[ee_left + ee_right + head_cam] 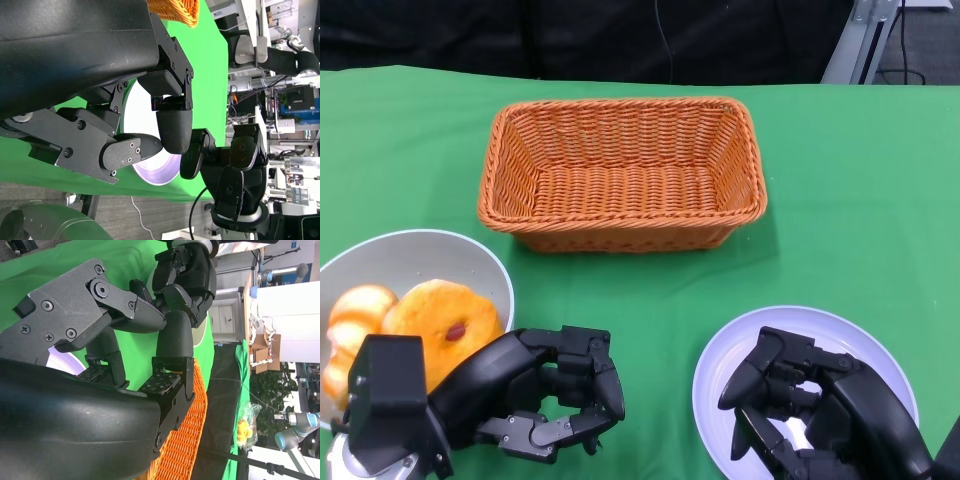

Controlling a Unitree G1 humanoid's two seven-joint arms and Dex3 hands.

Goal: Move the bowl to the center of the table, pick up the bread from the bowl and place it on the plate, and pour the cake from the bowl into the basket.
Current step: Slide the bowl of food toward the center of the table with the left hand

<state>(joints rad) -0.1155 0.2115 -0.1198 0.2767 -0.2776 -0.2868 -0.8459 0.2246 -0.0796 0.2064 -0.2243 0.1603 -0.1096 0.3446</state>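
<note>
1. While the grey round bowl (pixel 420 255) is seen at the left near edge of the green cloth-covered table (pixel 840 180), the round golden bread (pixel 442 318) and the pale yellow cake pieces (pixel 352 322) are seen lying inside it.
2. The left hand (pixel 545 395) is held just beside the bowl's rim, fingers curled inward with nothing between them.
3. The right hand (pixel 798 405) is held over the white round plate (pixel 860 335), fingers curled, nothing gripped.
4. The orange woven rectangular basket (pixel 620 175) is placed at the table's centre, well beyond both hands.
</note>
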